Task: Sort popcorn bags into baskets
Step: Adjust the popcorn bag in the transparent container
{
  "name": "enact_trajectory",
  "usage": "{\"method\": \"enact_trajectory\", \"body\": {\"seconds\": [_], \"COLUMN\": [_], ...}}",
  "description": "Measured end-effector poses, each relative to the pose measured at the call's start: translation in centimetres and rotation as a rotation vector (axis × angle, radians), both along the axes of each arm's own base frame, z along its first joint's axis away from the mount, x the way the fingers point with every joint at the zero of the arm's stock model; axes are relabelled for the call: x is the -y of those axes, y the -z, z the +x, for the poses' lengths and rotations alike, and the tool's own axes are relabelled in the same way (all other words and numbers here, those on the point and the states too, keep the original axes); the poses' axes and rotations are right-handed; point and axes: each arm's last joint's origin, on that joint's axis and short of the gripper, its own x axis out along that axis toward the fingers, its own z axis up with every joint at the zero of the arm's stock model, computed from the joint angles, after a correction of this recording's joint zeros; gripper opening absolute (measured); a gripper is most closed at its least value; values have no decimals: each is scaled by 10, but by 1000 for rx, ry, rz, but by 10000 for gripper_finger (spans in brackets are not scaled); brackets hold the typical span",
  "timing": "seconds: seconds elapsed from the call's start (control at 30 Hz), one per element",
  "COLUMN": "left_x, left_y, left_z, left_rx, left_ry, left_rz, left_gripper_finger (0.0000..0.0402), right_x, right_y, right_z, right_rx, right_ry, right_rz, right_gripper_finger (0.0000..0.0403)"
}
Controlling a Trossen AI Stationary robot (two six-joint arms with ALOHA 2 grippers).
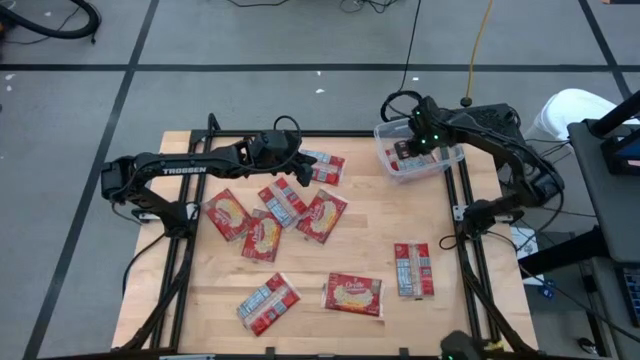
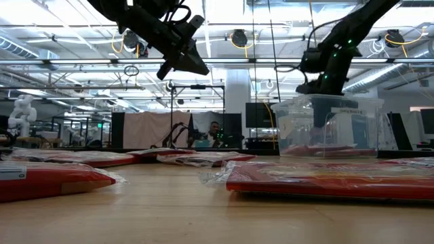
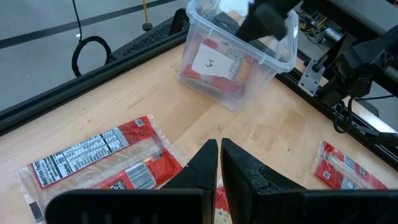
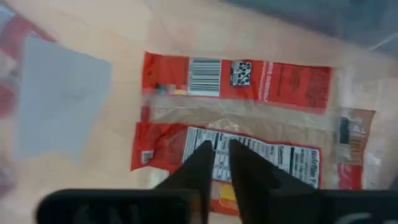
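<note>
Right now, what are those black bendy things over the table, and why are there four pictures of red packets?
Those are two robot arms. One picture looks straight down from above, one looks level across the tabletop, and two come from small cameras on the arms' wrists.

The wooden table has red popcorn bags scattered on it. At its far right corner stands a clear plastic tub with at least one bag already inside.

The right hand hangs over the tub. Its fingers are only a little apart, with a bag lying just beyond them; I can't tell whether it grips anything. The left hand is above the bags on the table's left half, fingers shut and empty.
</note>
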Motion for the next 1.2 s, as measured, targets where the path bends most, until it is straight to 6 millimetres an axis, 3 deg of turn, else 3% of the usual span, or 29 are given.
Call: {"method": "enact_trajectory", "body": {"seconds": [0.33,0.53,0.63,0.73,0.97,1.2], "left_x": [1,5,5,5,5,5], "left_y": [0,0,1,1,1,1], "left_z": [0,1,1,1,1,1], "left_rx": [2,7,6,6,6,6], "left_ry": [3,5,8,8,8,7], "left_rz": [-21,-35,-38,-38,-38,-38], "left_gripper_finger": [26,26,26,26,26,26], "right_x": [21,29,32,33,34,29], "right_y": [34,48,56,62,73,74], "right_z": [10,15,17,17,17,14], "right_rx": [-130,-128,-152,-172,-193,-170], "right_ry": [1,-6,-24,-40,-55,-29], "right_rz": [44,34,47,56,57,40], "right_gripper_finger": [218,252,236,194,23,1]}}
